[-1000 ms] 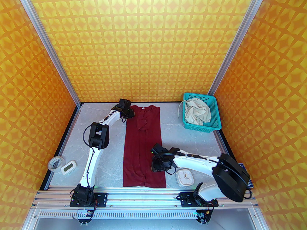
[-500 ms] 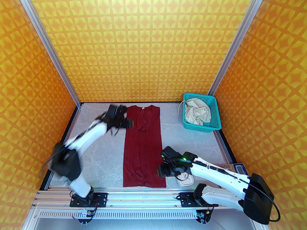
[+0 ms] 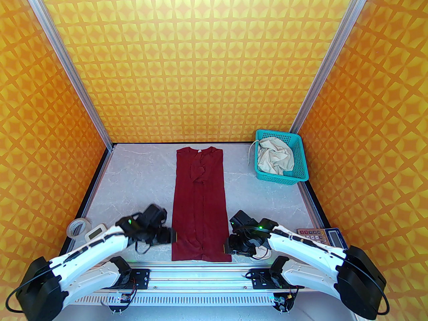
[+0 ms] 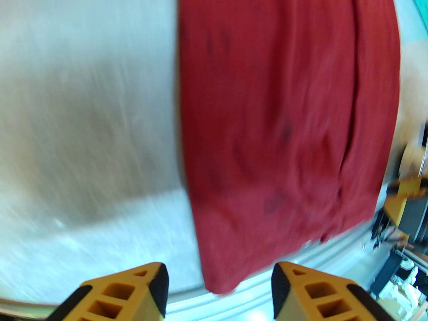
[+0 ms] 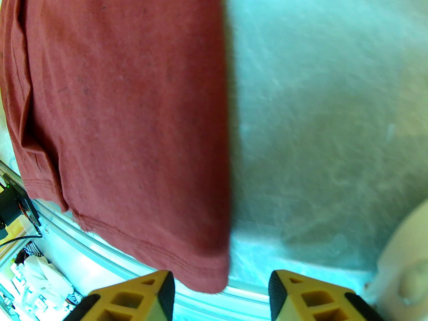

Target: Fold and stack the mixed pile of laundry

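At the near left edge of the table: a tape roll and a small white device, touching or almost so. Just right of them, left gripper, low over the table, jaws standing apart with nothing clamped, right at the near left corner of the dark red shirt. Shirt flat mid-table, folded to a narrow strip; long axis near to far, collar at the far end by the back wall, hem at the near edge along the metal rail. Bare table on both long sides. Right gripper at the near right corner of the hem, jaws also apart, gripping nothing. Beside that arm, a calculator. Far right corner: cream shorts crumpled inside the teal basket, drawstring hanging over its left rim.
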`<state>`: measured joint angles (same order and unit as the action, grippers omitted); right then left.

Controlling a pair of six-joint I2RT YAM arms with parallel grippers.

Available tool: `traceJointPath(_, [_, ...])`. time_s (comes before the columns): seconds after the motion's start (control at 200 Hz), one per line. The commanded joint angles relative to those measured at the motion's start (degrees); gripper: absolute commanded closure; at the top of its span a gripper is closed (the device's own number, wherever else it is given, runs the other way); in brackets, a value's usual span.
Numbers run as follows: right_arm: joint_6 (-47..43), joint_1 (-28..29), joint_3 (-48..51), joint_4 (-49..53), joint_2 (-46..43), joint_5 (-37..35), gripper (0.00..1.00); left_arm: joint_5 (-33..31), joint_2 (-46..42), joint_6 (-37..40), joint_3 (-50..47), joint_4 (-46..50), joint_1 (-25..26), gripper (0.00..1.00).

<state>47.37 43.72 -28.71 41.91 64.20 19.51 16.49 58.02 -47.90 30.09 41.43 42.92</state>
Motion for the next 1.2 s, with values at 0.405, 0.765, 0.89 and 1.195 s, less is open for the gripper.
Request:
traceJointPath(0.405, [3.05,-0.05,3.55,-7.76,2.53,2.72,0.50,1.46,10.56,-11.37,-3.81,-9.49,9.86,0.51])
traceJointPath(0.765, [2.15,0.04,2.31,-4.19,0.81,2.13,0.51,0.03,5.94,-11.68,-4.39,-0.07,10.35,0.76])
traceJointPath(0.89, [2.36,0.04,1.81,-2.94,-0.17,2.29,0.51,0.06,3.31,-11.24,-3.46,1.66,10.35,0.62])
traceJointPath(1.195, [5.65,1.97,3.65,-10.32,2.77,3.48,0.53,-1.18,4.90,-11.32,-1.97,-5.39,10.19,0.49])
